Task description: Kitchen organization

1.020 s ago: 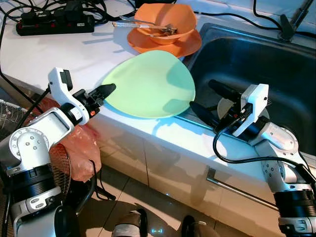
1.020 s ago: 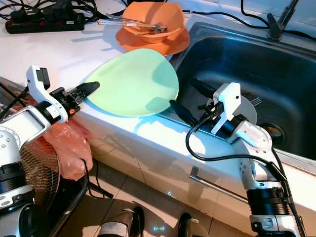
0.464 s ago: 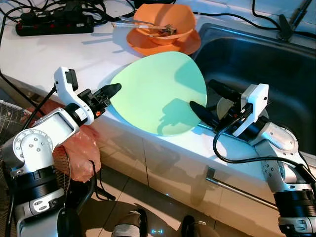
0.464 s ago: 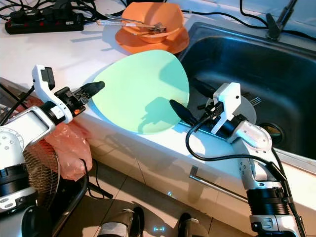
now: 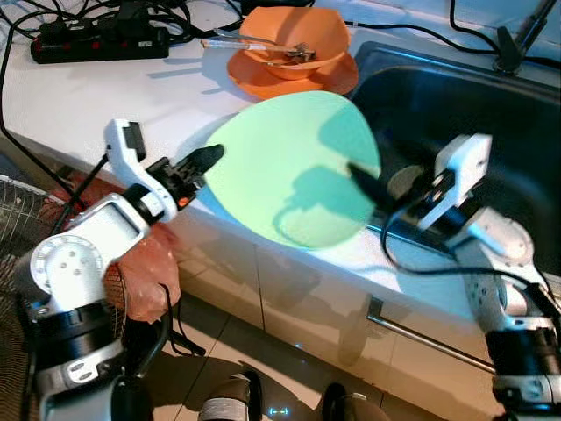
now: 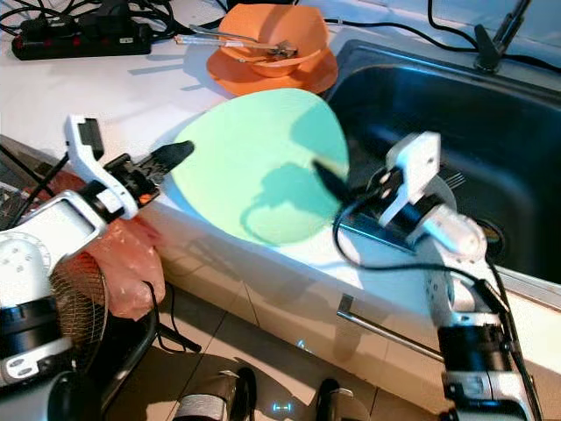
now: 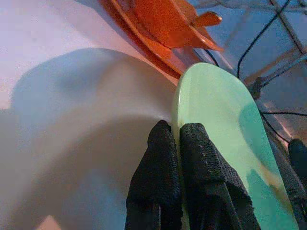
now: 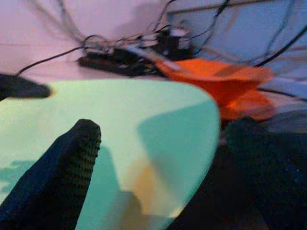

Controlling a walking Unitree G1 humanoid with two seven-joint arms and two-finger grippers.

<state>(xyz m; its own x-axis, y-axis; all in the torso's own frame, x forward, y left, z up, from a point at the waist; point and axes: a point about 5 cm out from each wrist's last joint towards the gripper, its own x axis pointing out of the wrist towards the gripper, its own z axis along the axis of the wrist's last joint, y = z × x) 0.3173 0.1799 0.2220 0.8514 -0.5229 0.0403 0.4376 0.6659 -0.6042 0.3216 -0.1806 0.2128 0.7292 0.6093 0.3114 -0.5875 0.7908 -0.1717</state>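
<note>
The plate (image 5: 294, 167) is a pale green, rounded-triangular dish with a smooth matte face and a thin rim, its narrow end toward 9 o'clock, its broad end reaching toward 3 o'clock and the sink. It is tilted, lifted off the counter, with the shadows of the right arm falling across its face. The left gripper (image 5: 206, 159) has its two black fingers (image 7: 192, 158) pressed together on the plate's rim at 9 o'clock; the left wrist view shows the rim nipped between the textured pads. The right gripper (image 5: 372, 186) reaches in from 3 o'clock with its fingers spread, one finger (image 8: 57, 177) lying over the green face and the other blurred off the plate's edge, so it is not clamped on anything. At 12 o'clock from the plate sits an orange bowl (image 5: 294, 39) on an orange dish (image 5: 294, 79), with cutlery lying in the bowl, and a black power strip (image 5: 96, 39) lies at 10 o'clock. The steel sink (image 5: 456, 105) opens at 2 o'clock. Compared with half a second ago the plate is tipped up more and carried further toward 3 o'clock, now overlapping the sink's near corner, and it was tilted less a second ago. The right gripper has risen from beside the plate's edge to over its face, and its arm is motion-blurred.
</note>
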